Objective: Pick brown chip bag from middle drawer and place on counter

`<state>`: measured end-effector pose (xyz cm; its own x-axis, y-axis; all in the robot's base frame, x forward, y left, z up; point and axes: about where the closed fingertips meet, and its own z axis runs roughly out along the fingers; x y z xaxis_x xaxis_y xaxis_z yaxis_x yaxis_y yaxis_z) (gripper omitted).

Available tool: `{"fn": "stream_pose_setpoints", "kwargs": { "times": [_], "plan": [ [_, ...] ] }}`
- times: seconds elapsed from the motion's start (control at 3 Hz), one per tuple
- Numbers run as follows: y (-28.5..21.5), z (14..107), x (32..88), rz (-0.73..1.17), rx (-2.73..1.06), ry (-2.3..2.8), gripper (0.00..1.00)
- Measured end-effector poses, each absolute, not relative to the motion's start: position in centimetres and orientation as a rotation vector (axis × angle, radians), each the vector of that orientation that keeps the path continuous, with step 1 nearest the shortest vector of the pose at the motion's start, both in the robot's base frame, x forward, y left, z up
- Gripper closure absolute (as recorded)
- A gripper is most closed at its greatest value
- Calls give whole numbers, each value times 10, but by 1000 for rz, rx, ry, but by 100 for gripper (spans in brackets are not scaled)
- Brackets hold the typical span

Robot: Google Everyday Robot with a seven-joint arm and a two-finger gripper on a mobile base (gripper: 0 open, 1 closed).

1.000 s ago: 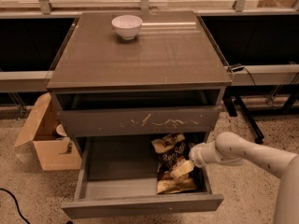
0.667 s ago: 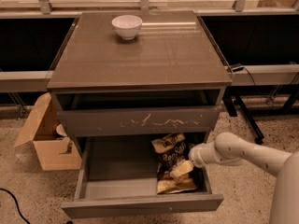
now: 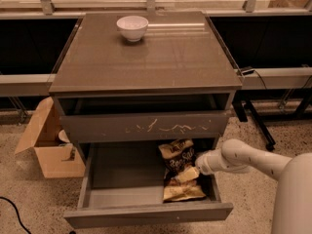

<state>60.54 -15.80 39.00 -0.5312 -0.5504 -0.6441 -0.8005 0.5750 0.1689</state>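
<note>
The brown chip bag (image 3: 176,161) lies in the right half of the open middle drawer (image 3: 146,214), its tan lower end (image 3: 183,192) toward the drawer's front. My white arm reaches in from the right, and the gripper (image 3: 193,171) is down in the drawer against the bag's right side, about midway along it. The gripper covers part of the bag. The counter (image 3: 161,57) is the glossy top of the cabinet, above the drawers.
A white bowl (image 3: 132,27) stands at the back of the counter. The drawer front with white scratches (image 3: 146,127) sits just above the open drawer. An open cardboard box (image 3: 46,145) stands on the floor at the left. A black cable (image 3: 12,206) lies at bottom left.
</note>
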Motion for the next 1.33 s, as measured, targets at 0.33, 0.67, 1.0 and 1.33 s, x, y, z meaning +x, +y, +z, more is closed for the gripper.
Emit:
{"fn": "stream_pose_setpoints", "kwargs": {
  "times": [0.33, 0.67, 1.0, 1.33],
  "plan": [
    [-157, 388, 606, 618, -1068, 2279, 46],
    [-152, 405, 604, 604, -1076, 2248, 69],
    [-147, 440, 593, 597, -1102, 2162, 92],
    [-143, 493, 573, 597, -1125, 2022, 100]
  ]
}}
